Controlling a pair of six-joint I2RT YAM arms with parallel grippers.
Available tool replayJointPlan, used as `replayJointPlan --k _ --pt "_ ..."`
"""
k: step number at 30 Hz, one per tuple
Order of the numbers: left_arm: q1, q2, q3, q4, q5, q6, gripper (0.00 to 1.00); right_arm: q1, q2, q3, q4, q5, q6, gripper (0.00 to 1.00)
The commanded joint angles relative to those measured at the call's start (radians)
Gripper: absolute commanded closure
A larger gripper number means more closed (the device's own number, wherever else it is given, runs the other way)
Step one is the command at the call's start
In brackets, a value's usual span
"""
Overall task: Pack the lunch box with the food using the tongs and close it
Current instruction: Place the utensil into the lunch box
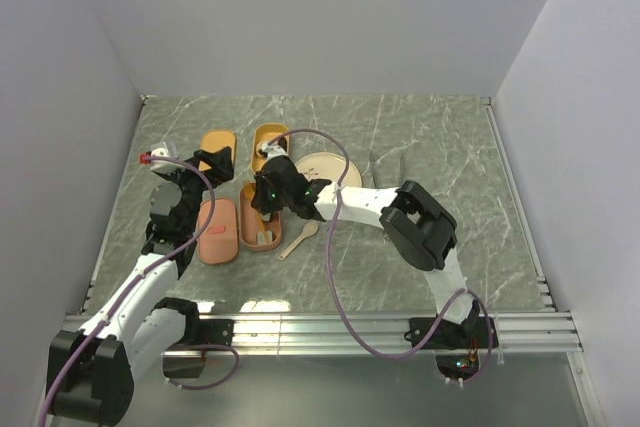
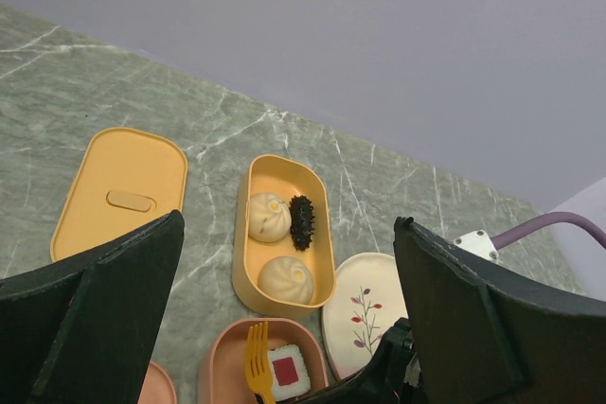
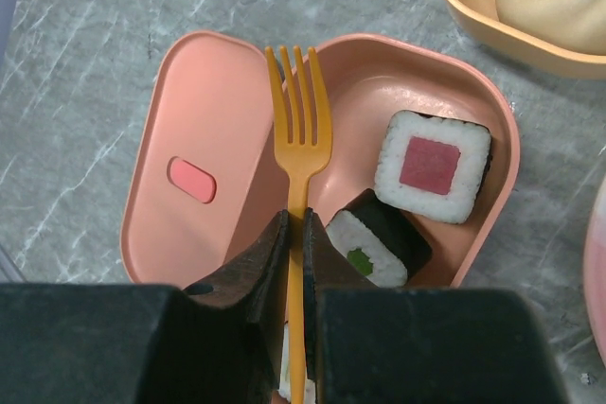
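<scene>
- The right gripper [image 3: 295, 226] is found clenched on the handle of a slim orange plastic fork [image 3: 298, 111]. The tines are pointed away from the gripper, over the open salmon-pink oval lunch box tray [image 3: 379, 78].
- Three pieces of the food are recorded inside the pink tray. A white sushi roll with dark wrap and red centre [image 3: 433, 166] lies towards the far end. A white sushi roll with dark wrap and green centre [image 3: 377, 245] lies just beside it, nearer the gripper.
- A salmon-pink oval lid [image 3: 194, 177] is seen lying against the left side of the pink tray, its small grip facing up.
- The left gripper [image 1: 213, 161] is held fully released, with nothing between its black fingers [image 2: 104, 309]. It is positioned above the grey marbled table [image 2: 95, 82], on the near side of the orange pieces.
- An orange oval lunch box tray [image 2: 284, 169] is noted beyond the pink tray. In it are one round beige ball [image 2: 269, 217], a second round beige ball [image 2: 285, 279], and a dark brown spiky piece [image 2: 302, 221] touching the first.
- A flat orange oval lid [image 2: 118, 191] is laid to the left of the orange tray, apart from it.
- A round cream-and-pink plate [image 2: 365, 314] is set just right of the trays.
- A beige spoon [image 1: 300, 239] is laid on the table beside the pink tray.
- Thin grey metal tongs [image 1: 372, 165] are only faintly made out on the table, right of the plate.
</scene>
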Motion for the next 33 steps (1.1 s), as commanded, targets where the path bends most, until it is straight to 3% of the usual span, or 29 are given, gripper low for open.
replayJointPlan --k 1,8,18,27,33 --pt "0.004 -0.008 0.019 0.032 0.002 0.002 0.01 0.009 0.012 -0.001 0.022 0.013 -0.001 1.0" --pt "0.004 -0.007 0.019 0.032 0.002 0.004 0.01 0.011 0.051 0.026 -0.004 0.004 -0.005 0.98" --pt "0.004 -0.004 0.019 0.032 0.0 0.004 0.01 0.017 0.02 -0.004 -0.013 0.013 -0.025 0.65" --pt "0.004 -0.002 0.017 0.033 0.003 0.002 0.01 0.034 -0.07 -0.063 0.037 0.041 -0.063 0.53" --pt "0.004 0.0 0.019 0.033 0.005 0.004 0.01 0.046 -0.188 -0.156 0.093 0.094 -0.094 0.5"
